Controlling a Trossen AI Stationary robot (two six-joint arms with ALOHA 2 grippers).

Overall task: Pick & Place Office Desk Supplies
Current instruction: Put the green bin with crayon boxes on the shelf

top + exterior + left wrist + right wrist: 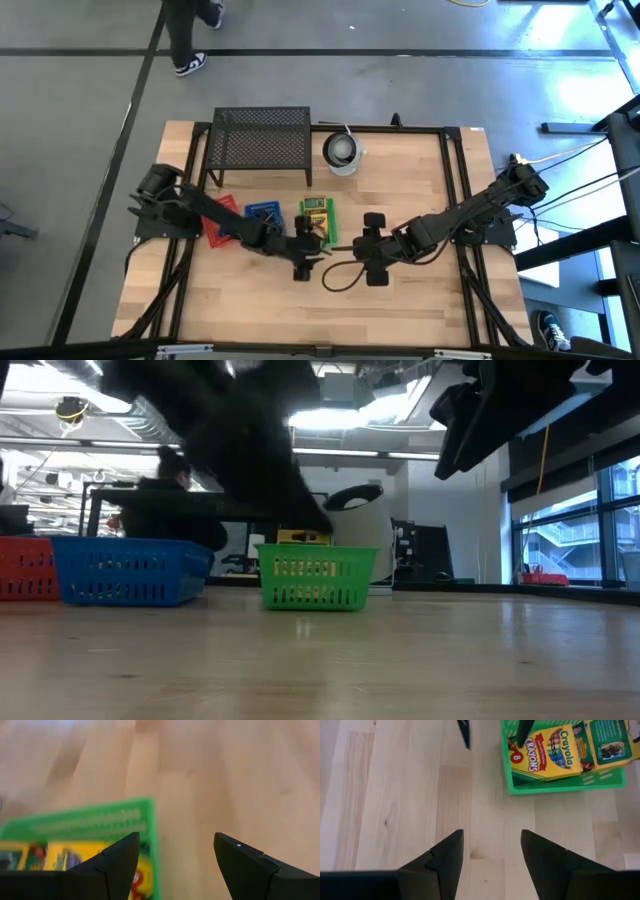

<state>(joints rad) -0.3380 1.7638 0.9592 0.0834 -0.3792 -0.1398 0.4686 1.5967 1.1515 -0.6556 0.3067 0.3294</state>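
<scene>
Crayon boxes (546, 751): lying in green basket (570, 784) mid-table | left gripper (175, 865): fingers spread wide, empty, at basket's front edge | right gripper (492, 855): parted, empty, over bare wood beside basket | blue basket (125, 572), red basket (25, 567) alongside

The crayon box (545, 751) reads "Crayola", "CRAYONS" and seemingly "8".
</scene>
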